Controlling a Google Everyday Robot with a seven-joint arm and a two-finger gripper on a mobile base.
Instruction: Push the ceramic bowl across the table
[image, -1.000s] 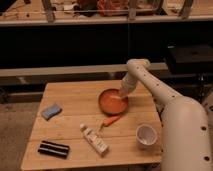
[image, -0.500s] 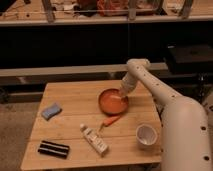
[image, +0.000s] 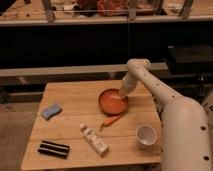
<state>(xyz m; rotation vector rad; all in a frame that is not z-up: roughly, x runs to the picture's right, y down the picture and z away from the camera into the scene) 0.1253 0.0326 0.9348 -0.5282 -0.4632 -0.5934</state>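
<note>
An orange ceramic bowl sits on the wooden table, right of centre. My gripper comes down from the white arm on the right and rests at the bowl's far right rim, touching it or inside it.
An orange carrot-like item lies just in front of the bowl. A white tube lies nearer the front. A white cup stands at the front right. A blue sponge is at the left, a black bar at the front left.
</note>
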